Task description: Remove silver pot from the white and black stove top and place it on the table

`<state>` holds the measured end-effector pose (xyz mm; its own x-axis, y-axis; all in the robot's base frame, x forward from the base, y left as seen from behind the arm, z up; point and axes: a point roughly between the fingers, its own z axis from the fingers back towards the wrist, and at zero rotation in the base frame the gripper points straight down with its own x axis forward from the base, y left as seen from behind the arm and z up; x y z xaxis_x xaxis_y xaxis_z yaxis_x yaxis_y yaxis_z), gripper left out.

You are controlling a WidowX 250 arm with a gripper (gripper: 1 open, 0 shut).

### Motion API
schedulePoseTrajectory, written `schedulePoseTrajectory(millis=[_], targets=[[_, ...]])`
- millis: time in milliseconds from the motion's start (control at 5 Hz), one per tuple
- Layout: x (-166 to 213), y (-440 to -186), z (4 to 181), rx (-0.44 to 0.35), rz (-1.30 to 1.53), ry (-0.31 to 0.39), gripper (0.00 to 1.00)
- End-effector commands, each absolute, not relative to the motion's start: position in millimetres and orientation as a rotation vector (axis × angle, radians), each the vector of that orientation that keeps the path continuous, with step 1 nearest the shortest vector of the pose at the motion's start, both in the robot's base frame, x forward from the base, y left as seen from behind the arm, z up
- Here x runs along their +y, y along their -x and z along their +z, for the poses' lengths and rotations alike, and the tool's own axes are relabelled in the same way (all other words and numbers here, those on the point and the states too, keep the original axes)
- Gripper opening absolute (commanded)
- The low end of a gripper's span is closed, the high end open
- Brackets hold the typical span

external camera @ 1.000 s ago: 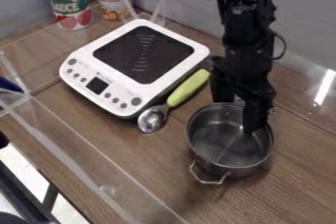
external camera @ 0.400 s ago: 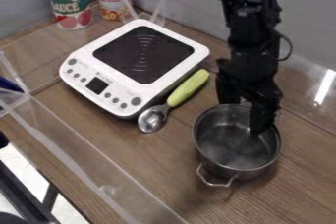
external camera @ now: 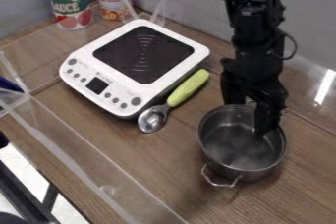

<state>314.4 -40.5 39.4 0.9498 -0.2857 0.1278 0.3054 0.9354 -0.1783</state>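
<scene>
The silver pot (external camera: 239,145) stands upright on the brown table (external camera: 309,195), to the right of and in front of the stove top (external camera: 137,57), and looks empty inside. The white stove top's black glass centre is bare. My gripper (external camera: 253,110) points down over the pot's far rim with its jaws open. One dark finger (external camera: 269,120) reaches down inside the pot near its right wall, and the other finger hangs by the far rim. Whether either finger touches the steel I cannot tell.
A metal scoop (external camera: 155,120) with a yellow-green handle lies between stove and pot. Two cans (external camera: 66,0) stand at the back left. A clear plastic barrier (external camera: 53,120) runs along the table's front-left edge.
The pot has slid a little to the right and toward the front of the table. The gripper shifted slightly with it and stayed open.
</scene>
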Motion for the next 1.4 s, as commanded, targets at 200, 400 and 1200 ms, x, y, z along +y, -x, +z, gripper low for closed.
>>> schedulePoseTrajectory(millis=[200,400,1200], targets=[[-49.9,-324.8,48.7,-0.148,-0.328,0.207,1.00],[-51.5,-325.3,50.0,-0.150,-0.334,0.210,1.00],[-50.1,-329.9,95.5,-0.159,-0.347,0.140,1.00]])
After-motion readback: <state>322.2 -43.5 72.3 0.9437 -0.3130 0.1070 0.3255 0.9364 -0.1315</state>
